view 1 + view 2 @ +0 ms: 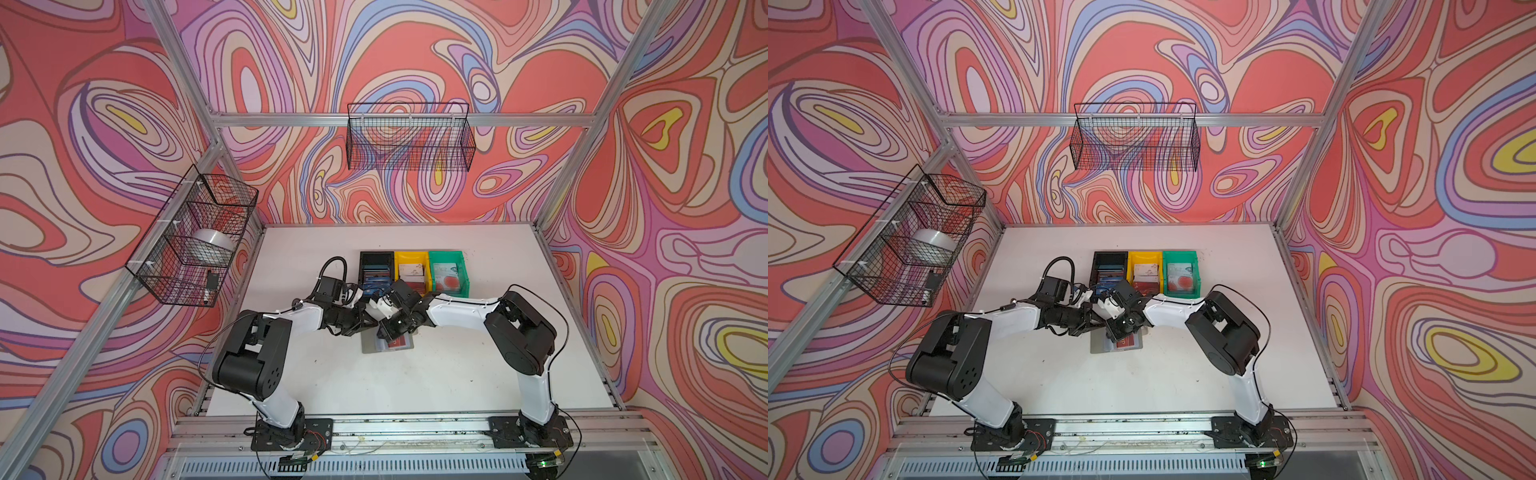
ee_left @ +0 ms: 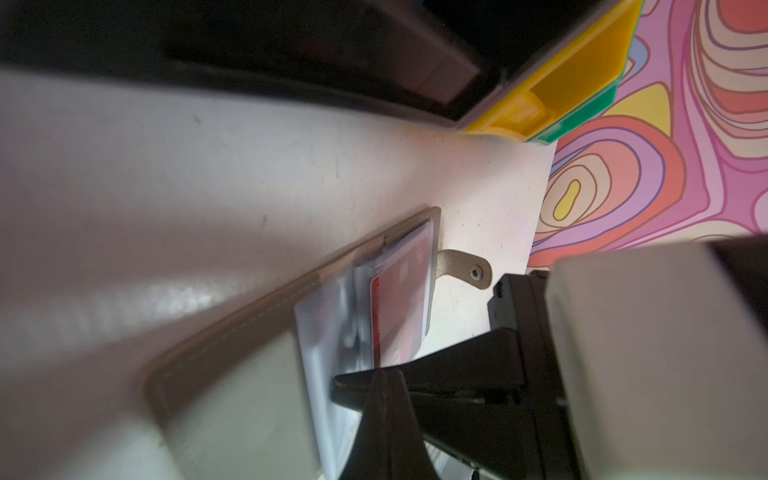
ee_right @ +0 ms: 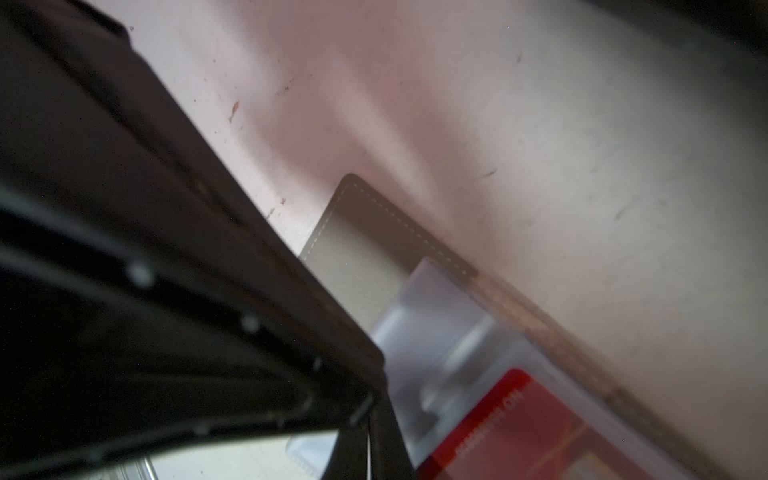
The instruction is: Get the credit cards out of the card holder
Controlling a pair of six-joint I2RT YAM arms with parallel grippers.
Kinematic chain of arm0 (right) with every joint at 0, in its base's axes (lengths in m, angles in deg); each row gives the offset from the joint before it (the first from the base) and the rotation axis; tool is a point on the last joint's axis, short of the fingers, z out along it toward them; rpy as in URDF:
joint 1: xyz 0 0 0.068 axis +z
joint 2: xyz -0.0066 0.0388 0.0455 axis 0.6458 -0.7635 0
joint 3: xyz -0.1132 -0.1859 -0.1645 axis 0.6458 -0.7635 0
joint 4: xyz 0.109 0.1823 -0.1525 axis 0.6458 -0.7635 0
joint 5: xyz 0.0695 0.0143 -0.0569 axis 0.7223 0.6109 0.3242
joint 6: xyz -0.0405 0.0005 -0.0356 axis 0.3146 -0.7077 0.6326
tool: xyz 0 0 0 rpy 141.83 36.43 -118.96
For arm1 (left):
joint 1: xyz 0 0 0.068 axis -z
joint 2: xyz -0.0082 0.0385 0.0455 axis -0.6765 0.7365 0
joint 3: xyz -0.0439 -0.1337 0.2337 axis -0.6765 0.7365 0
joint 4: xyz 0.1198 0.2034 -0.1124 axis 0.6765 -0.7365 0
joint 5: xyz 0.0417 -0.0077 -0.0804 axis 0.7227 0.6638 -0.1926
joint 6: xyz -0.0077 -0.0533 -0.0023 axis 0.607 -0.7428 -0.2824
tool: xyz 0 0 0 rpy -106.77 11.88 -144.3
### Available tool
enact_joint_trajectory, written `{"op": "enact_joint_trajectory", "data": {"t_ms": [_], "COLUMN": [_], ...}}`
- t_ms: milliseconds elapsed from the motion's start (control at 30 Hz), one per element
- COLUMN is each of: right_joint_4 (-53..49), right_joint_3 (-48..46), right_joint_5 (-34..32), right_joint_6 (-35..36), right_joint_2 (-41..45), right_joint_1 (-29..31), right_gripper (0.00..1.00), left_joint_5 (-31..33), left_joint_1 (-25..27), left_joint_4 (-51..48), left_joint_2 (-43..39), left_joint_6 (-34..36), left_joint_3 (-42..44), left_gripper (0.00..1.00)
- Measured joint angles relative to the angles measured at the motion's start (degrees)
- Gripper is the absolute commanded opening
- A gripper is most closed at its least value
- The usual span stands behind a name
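The card holder lies open and flat near the middle of the white surface, close in front of a row of three bins that stand side by side: a black bin, a yellow bin and a green bin, with loose cards lying in them. Both arms reach in over the card holder and hide most of it in both top views. A red card sits inside a clear sleeve on the right half of the holder, the half that carries the closing tab. The tab lies flat on the surface and points away from the holder. The left gripper hangs low over the sleeves with its jaws brought fully together. The right gripper is just above the red card and is closed to almost nothing. Whether either gripper pinches a sleeve or a card cannot be told, since the tips are hidden from above and the right wrist view is blurred.
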Motion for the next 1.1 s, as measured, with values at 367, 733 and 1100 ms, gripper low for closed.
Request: {"op": "enact_joint_trajectory", "data": {"t_ms": [367,733,1100], "right_joint_4": [-0.85,-3.69,-7.39], "right_joint_3": [-0.20,-0.94,-2.73], "right_joint_5": [-1.49,-9.90,-15.26], "right_joint_6": [-0.17,0.96,1.49], "right_joint_2": [0.50,7.69,7.39], "right_joint_1": [0.02,-0.04,-0.81], "right_gripper": [0.07,0.07,0.07], "left_joint_5": [0.17,-0.31,0.63], "left_joint_1": [0.48,0.31,0.31], "left_joint_4": [2.73,2.82,-0.66], "left_joint_2": [5.88,6.19,4.96], "left_joint_6": [-0.55,0.48,0.68], "left_joint_3": [1.16,1.11,-0.11], "left_gripper": [0.00,0.00,0.00]}}
